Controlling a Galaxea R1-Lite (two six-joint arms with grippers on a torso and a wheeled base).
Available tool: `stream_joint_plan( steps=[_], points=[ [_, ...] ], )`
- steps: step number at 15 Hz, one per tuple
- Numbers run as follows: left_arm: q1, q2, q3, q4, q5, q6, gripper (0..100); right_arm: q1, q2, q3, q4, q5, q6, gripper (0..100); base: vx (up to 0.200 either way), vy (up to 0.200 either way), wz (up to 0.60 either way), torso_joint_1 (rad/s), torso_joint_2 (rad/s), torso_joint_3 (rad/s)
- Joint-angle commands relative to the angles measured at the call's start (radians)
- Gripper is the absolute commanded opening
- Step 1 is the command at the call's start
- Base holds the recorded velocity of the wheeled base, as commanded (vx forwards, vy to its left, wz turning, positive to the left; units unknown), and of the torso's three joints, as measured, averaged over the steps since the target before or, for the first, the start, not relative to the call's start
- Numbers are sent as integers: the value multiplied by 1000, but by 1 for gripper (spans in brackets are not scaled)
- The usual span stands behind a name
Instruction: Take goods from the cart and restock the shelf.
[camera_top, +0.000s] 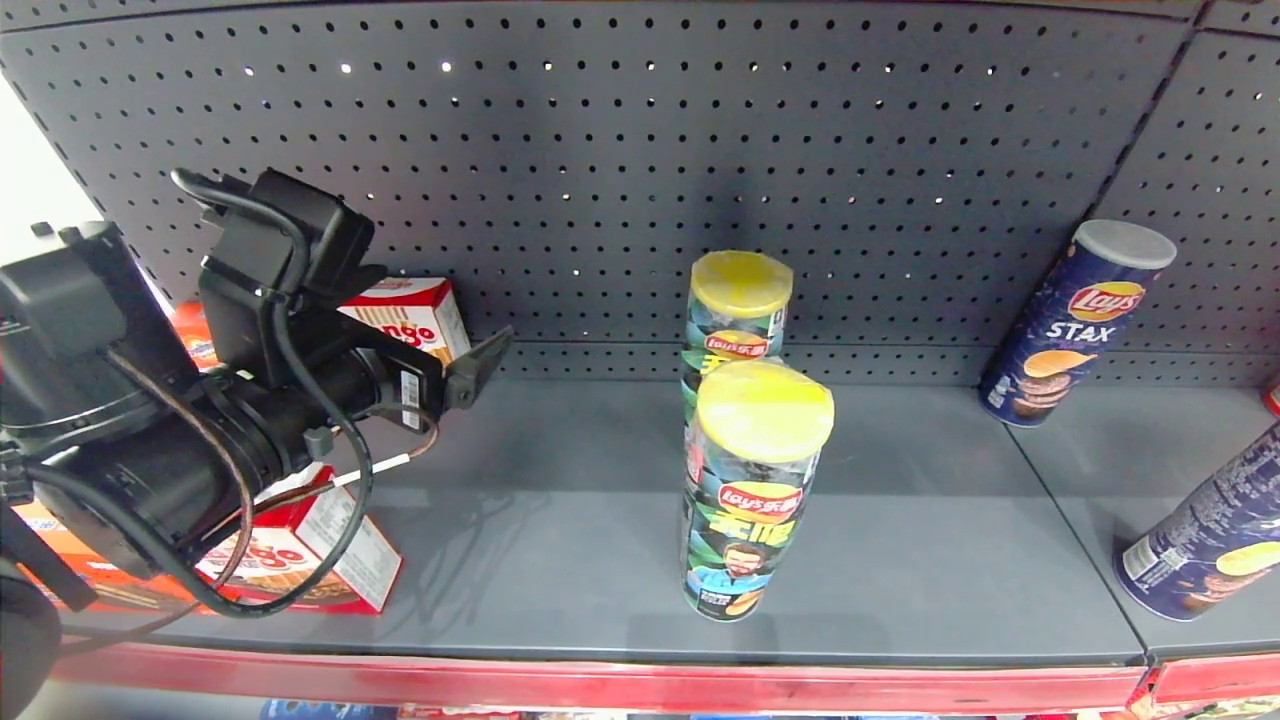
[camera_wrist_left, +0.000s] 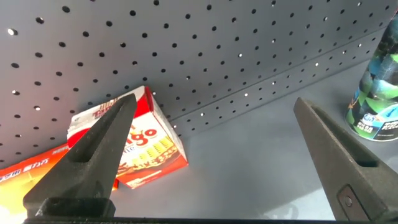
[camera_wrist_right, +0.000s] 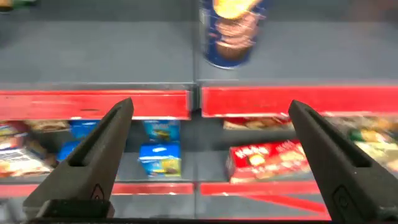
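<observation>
Left claw (camera_wrist_left: 212, 106) hangs wide and empty over the shelf (camera_top: 560, 540), biscuit box (camera_wrist_left: 140, 143) standing just ahead by the back panel (camera_top: 600, 150), right claw (camera_wrist_right: 210, 104) equally wide out front.

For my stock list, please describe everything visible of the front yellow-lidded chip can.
The tall cylindrical chip can with a yellow plastic lid stands upright, lid closed, mid-shelf on the grey metal shelf, near its front. Its wrapper is green and blue with a red logo. A matching can stands right behind it; contact is unclear.
</observation>
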Motion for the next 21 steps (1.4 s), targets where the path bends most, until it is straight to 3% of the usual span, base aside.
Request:
stream_joint_plan(
  steps=[1,3,4,9,13,17,20,21],
  points=[
    [-1,-14,1,0,0,0,100,0,-15,0,0,4,-2,100,0,0,0,0,0,0],
    [-1,-14,1,0,0,0,100,0,-15,0,0,4,-2,100,0,0,0,0,0,0],
    [-2,-16,4,0,0,0,100,-2,-15,0,1,-70,0,100,0,0,0,0,0,0],
    [-2,-128,20,18,2,-1,100,0,-15,0,0,-68,-2,100,0,0,0,0,0,0],
    [-7,-358,170,20,0,-1,100,0,-15,0,0,-67,-2,100,0,0,0,0,0,0],
    [-21,-559,260,28,8,2,100,0,-15,0,0,-68,-2,100,0,0,0,0,0,0],
    [-19,-786,349,152,31,5,100,0,-15,0,0,-67,-3,100,0,0,0,0,0,0],
    [-21,-895,398,255,29,5,100,0,-15,0,0,-67,-2,100,0,0,0,0,0,0]
  ],
)
